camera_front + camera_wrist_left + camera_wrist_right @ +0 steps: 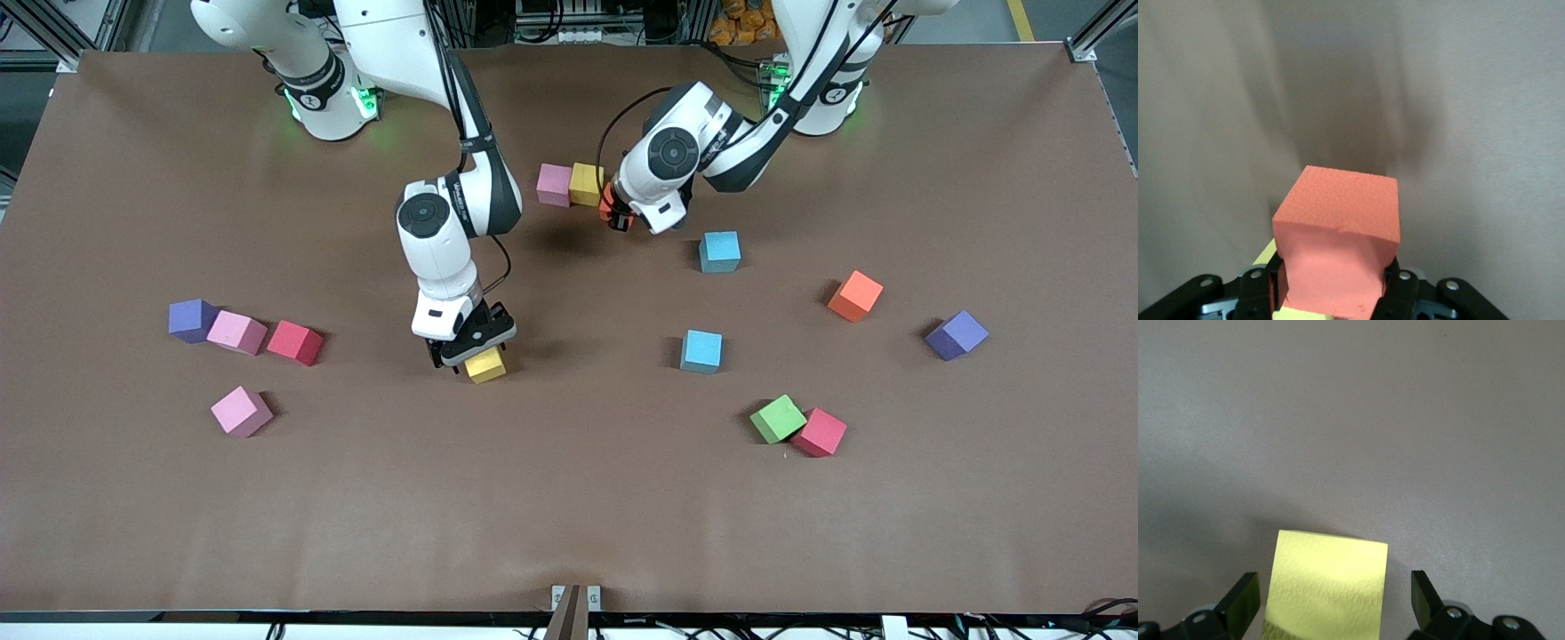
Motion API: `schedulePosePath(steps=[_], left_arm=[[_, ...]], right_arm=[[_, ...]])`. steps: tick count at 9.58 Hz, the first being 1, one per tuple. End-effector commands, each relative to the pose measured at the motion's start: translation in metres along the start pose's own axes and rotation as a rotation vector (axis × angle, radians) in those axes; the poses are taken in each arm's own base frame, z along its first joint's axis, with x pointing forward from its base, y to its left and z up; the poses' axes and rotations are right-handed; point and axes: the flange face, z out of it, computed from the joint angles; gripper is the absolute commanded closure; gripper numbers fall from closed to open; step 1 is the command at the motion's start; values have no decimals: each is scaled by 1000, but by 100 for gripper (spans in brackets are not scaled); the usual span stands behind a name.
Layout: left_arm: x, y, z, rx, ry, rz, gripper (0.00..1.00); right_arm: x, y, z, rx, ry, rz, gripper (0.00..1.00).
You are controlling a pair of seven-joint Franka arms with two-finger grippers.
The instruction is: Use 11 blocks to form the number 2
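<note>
From the front view, the left hand [616,212] is low over the desk [569,516], clamped on a reddish-orange block [607,201] that shows only as a sliver past the wrist. That block sits just beside a yellow block [586,184], which touches a pink block [555,184]; the three make a short row running toward the right arm's end of the desk, and the held block is at its end toward the left arm's side. The right hand [476,348] is down over a second yellow block [486,364], well apart from that row and nearer the camera. The other blocks are scattered: two light blue, one orange, a green touching a red, two pink, a red and two blue-purple.

In the left wrist view, the left hand [1331,283] has its fingers [1395,293] pressed into the sides of the reddish-orange block [1338,233], denting them. A thin yellow edge shows at the block's base, so it looks set against its neighbour; whether it rests on the desk I cannot tell.

In the right wrist view, the right hand [1335,603] is spread wide, one finger [1241,603] on each side of the second yellow block [1325,587] with a gap at both. The block lies squarely between them, so closing straight in should catch it.
</note>
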Motion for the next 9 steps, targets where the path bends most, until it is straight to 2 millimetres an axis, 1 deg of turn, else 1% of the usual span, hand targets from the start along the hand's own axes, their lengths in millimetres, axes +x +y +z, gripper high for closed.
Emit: schedulePosePath(steps=[1, 2, 3, 4, 6, 7, 9], left_arm=[[10, -5, 5, -15, -34, -87, 100], [15, -4, 6, -16, -41, -115, 100], [18, -1, 5, -18, -44, -126, 100], [19, 1, 3, -19, -61, -167, 100], [24, 1, 5, -69, -93, -233, 100], [30, -3, 10, -72, -85, -238, 100], [26, -16, 16, -73, -81, -228, 100]], right_arm=[[5, 4, 7, 12, 15, 18, 0], [6, 1, 7, 16, 19, 24, 6], [6, 1, 8, 16, 18, 24, 19], [6, 0, 7, 18, 18, 23, 34], [8, -1, 7, 23, 15, 22, 69], [8, -2, 7, 25, 12, 22, 80], [15, -9, 2, 92, -70, -23, 84]])
